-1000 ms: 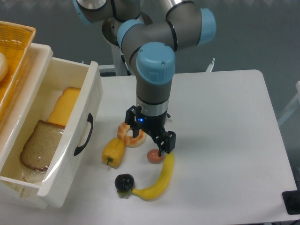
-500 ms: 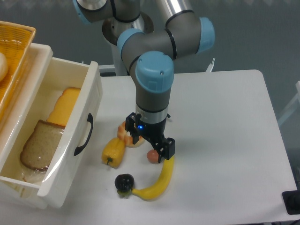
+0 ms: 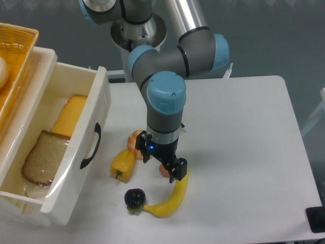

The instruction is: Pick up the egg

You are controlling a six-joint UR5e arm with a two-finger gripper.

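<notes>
Lower than a second ago, the gripper (image 3: 162,165) has come down over the egg (image 3: 164,171), and its dark left finger now covers part of the donut (image 3: 136,140), which showed more fully in the earlier frame. Its two dark fingers (image 3: 178,170) stand apart, one on each side of the egg, though whether the pads touch the shell cannot be told from this view. Only a small reddish-brown sliver of the egg shows between them, resting on the white surface (image 3: 244,137) near the middle of its front half.

A banana (image 3: 170,198) curves from just beside the egg down toward the front edge, its stem end meeting a dark round fruit (image 3: 134,198). A yellow pepper (image 3: 123,165) sits to the left of the gripper, near the drawer. The white drawer (image 3: 76,152) stands open along the surface's left edge, holding a slice of brown bread (image 3: 43,157) and an orange slice of cheese (image 3: 70,116). A wicker basket (image 3: 18,38) occupies the far left corner.
</notes>
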